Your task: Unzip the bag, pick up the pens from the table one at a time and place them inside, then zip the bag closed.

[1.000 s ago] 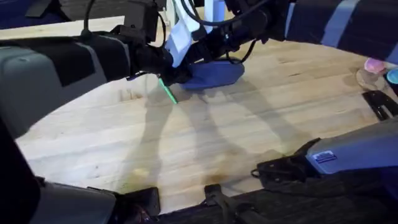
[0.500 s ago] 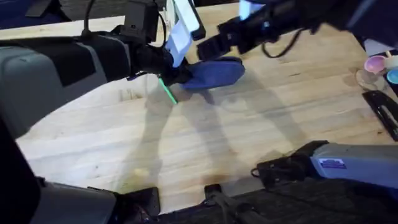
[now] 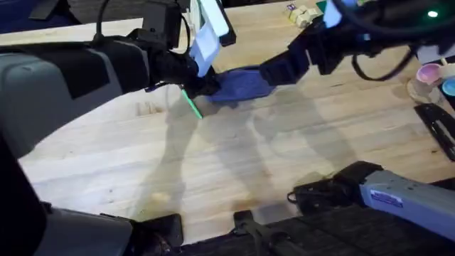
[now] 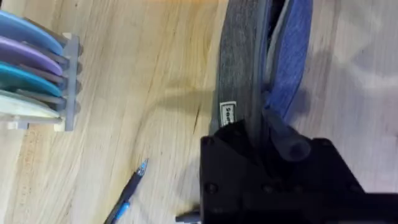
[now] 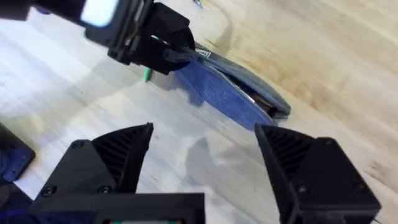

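One oblong blue-grey fabric pencil pouch [image 3: 242, 84] w/ zipper open along top, lying on light-wood butcher-block tabletop [image 3: 234, 163] at far centre. Left gripper [image 3: 202, 84] clamped on pouch's near-left end; left wrist view has black fingers [image 4: 283, 140] pinching fabric edge by small white label [image 4: 228, 112]. Right gripper [image 5: 205, 155] fingers spread wide, holding nothing, hovering above & apart from pouch [image 5: 233, 93]; overhead puts it just right of pouch's other end. One bright green slim pen [image 3: 192, 105] on table, poking out under left gripper, beside pouch. One dark blue-black slim pen [image 4: 127, 198] on table near pouch, other side. Rack of coloured plates [image 4: 37, 81] further off
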`<move>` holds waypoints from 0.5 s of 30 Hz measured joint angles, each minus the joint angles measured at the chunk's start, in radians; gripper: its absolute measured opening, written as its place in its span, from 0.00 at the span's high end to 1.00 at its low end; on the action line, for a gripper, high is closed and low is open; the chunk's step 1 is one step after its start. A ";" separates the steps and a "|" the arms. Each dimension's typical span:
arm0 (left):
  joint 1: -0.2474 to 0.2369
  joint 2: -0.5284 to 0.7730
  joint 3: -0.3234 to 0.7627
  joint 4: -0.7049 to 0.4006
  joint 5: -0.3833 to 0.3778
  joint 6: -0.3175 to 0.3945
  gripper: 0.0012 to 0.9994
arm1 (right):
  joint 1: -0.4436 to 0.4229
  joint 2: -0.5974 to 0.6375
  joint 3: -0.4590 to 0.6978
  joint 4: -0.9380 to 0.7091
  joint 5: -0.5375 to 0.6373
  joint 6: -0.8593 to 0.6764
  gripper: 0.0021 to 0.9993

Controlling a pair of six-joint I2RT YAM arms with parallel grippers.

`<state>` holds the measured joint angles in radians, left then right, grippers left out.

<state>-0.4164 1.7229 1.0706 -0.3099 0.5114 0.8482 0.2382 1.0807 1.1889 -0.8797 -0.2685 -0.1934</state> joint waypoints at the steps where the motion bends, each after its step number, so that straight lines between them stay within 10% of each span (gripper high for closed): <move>1: 0.000 0.000 0.000 0.000 0.000 0.001 0.91 | 0.000 -0.014 0.000 -0.005 0.002 -0.005 0.00; 7: -0.007 0.000 0.000 0.010 0.006 -0.001 0.06 | 0.000 -0.058 0.000 -0.021 0.004 -0.022 0.00; 15: -0.006 0.000 0.000 0.003 -0.016 -0.002 0.01 | 0.000 -0.057 0.001 -0.017 0.010 -0.025 0.00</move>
<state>-0.4228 1.7229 1.0710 -0.3074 0.4949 0.8463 0.2382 1.0233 1.1896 -0.8968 -0.2581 -0.2180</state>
